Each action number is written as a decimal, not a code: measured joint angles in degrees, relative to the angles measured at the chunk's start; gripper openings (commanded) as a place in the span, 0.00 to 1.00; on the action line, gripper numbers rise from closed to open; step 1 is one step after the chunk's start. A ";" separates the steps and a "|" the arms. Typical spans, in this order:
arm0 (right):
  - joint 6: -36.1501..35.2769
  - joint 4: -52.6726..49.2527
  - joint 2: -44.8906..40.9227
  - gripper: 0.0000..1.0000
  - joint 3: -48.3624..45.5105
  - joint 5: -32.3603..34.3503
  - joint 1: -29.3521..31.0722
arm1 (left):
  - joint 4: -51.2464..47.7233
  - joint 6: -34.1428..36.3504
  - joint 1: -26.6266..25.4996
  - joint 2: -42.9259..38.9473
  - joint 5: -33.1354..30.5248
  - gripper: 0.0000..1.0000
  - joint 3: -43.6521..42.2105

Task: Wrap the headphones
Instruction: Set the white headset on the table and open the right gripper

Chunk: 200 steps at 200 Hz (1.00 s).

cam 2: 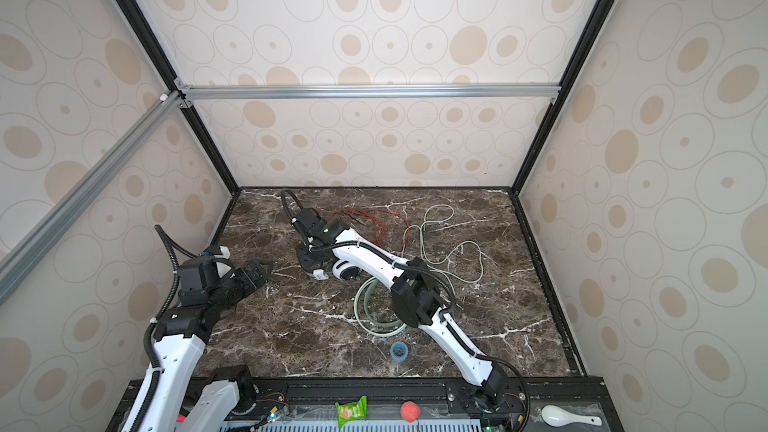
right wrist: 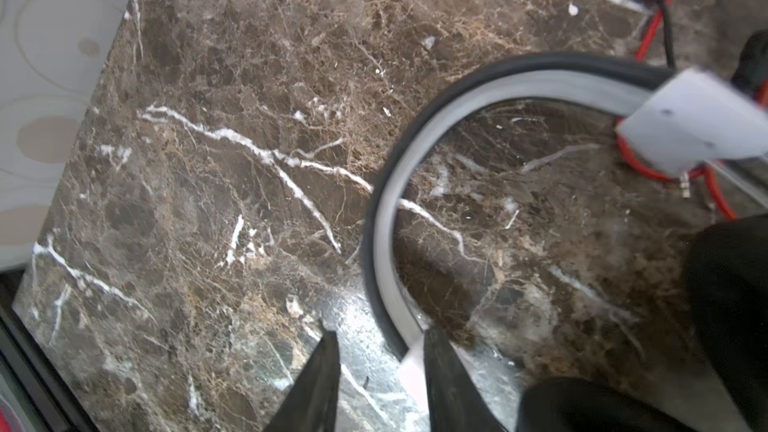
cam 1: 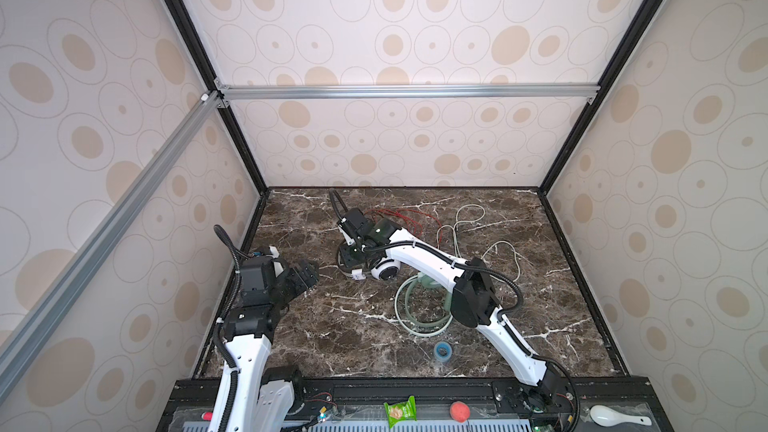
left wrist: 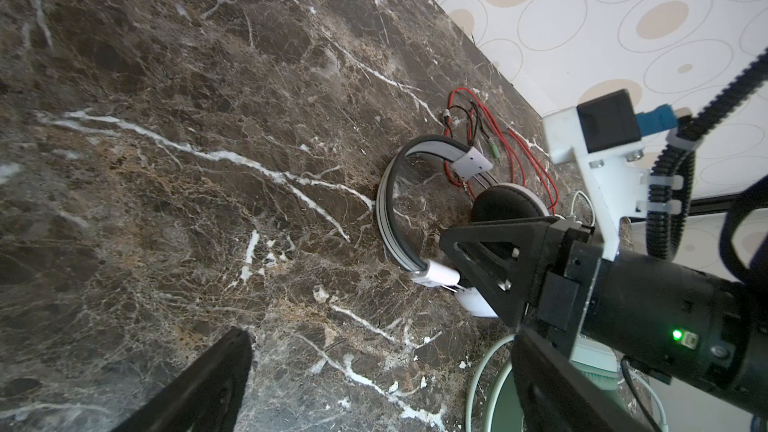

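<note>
Right gripper (right wrist: 381, 330), jaws parted beside the white-and-black headphones' headband (right wrist: 384, 209): back off without dragging it, then gather red cable (cam 1: 411, 218) beyond the headband.

Lab enclosure, aluminium frame (cam 1: 407, 91), patterned walls (cam 1: 395, 14), marble tabletop (cam 1: 332, 326)

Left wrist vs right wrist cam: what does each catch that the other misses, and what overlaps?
Left wrist only: the mint green headphones, the green jack plug, and the right arm's wrist seen from outside.
Right wrist only: the right gripper with jaws apart, the headband end lying against one finger, not clamped.
Both: the white-and-black headphones with their white slider, the red cable, and the marble table.
</note>
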 measured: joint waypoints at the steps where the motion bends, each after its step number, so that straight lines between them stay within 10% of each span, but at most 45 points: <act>1: 0.09 0.09 -0.04 0.43 -0.09 -0.02 -0.02 | 0.02 0.02 0.00 0.00 0.00 0.98 -0.04; 109: -9.09 -1.84 -23.39 0.82 -9.68 1.77 -6.51 | 4.17 2.05 -0.96 10.47 0.57 0.85 -0.90; 200: -18.01 -5.03 -43.34 0.86 -34.86 4.33 -15.67 | 8.85 4.13 -9.11 35.87 -1.46 0.84 10.67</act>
